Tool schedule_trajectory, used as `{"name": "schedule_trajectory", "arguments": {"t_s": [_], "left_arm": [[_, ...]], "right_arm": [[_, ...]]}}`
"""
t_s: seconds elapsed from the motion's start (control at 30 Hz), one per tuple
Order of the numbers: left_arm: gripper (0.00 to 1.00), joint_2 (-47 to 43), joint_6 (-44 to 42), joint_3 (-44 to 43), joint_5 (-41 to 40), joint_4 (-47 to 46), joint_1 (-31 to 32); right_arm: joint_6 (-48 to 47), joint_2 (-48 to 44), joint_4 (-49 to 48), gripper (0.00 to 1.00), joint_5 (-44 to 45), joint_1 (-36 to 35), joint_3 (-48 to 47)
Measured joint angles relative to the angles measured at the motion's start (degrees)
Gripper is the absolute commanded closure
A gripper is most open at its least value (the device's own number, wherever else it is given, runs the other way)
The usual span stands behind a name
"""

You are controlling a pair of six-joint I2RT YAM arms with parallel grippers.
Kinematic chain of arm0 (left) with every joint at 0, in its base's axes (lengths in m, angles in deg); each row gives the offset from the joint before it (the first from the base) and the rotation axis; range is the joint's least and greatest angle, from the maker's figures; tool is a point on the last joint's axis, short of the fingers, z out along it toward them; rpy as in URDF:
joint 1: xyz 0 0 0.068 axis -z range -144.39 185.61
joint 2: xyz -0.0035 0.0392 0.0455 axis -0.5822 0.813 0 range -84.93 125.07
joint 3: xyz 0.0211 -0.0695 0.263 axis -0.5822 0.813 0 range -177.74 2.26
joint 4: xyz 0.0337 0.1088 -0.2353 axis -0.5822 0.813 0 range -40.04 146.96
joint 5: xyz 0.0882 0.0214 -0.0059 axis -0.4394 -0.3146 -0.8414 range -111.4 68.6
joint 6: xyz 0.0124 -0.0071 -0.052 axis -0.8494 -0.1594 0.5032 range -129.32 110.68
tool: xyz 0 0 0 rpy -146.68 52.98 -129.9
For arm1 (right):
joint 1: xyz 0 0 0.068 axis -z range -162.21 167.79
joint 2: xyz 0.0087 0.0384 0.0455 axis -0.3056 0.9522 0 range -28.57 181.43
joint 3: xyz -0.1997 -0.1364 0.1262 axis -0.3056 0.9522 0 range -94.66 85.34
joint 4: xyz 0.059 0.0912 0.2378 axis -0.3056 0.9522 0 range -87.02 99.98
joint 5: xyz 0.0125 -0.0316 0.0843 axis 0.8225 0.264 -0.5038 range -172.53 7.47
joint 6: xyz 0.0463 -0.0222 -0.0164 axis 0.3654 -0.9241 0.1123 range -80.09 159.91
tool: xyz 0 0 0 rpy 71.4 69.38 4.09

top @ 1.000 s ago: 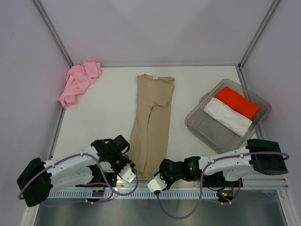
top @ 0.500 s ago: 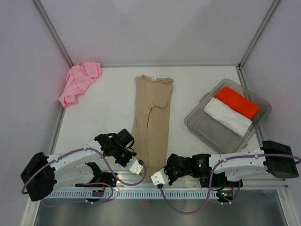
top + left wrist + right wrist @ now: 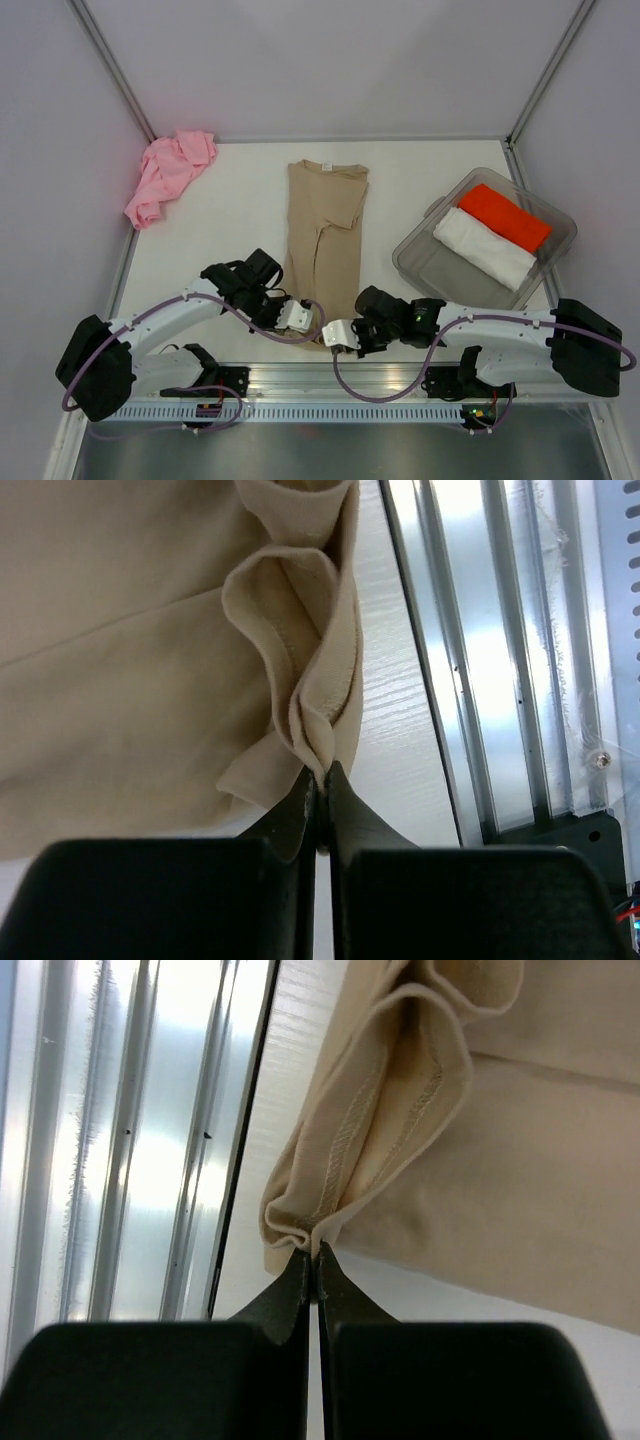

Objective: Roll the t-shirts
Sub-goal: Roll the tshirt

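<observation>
The tan t-shirt (image 3: 322,225) lies folded into a long strip down the middle of the table, collar at the far end. Its near hem is bunched up between both grippers. My left gripper (image 3: 313,321) is shut on the hem's left corner, and the left wrist view shows the cloth (image 3: 130,630) pinched into folds at the fingertips (image 3: 320,776). My right gripper (image 3: 328,336) is shut on the right corner, where stitched hem folds (image 3: 400,1110) meet the closed tips (image 3: 314,1252). The pink t-shirt (image 3: 168,175) lies crumpled in the far left corner.
A clear plastic bin (image 3: 420,262) at the right holds a rolled orange cloth (image 3: 505,216) and a rolled white cloth (image 3: 484,247). A metal rail (image 3: 300,378) runs along the table's near edge, just on the near side of both grippers. Enclosure walls stand at the left, right and back.
Both grippers have closed on the tan shirt's near hem and moved inward and away from the rail, so the hem is bunched and the strip looks shorter.
</observation>
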Motion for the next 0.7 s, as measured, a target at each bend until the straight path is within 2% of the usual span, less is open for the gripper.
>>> {"name": "schedule_trajectory", "arguments": {"t_s": [0.17,0.27,0.4,0.53,0.7], "left_arm": [[0.98,1.29,2.75,0.00,-0.26,-2.12,-3.13],[0.98,1.31,3.93,0.02,-0.46,-3.21,-3.76],[0.98,1.31,6.29,0.39,-1.36,-5.18,-3.85],[0.98,1.31,9.84,1.42,-3.37,-8.72,-3.85],[0.98,1.31,13.27,4.04,-6.73,-12.52,-3.85]], "right_arm": [[0.48,0.98,0.70,0.99,-1.73,4.35,-0.52],[1.20,0.98,0.83,0.91,-2.12,6.67,-0.85],[1.99,1.75,0.81,0.89,-2.64,8.79,-1.68],[3.08,3.52,0.74,0.81,-3.08,10.45,-2.56],[4.63,3.87,0.39,0.77,-3.02,12.28,-2.62]]}}
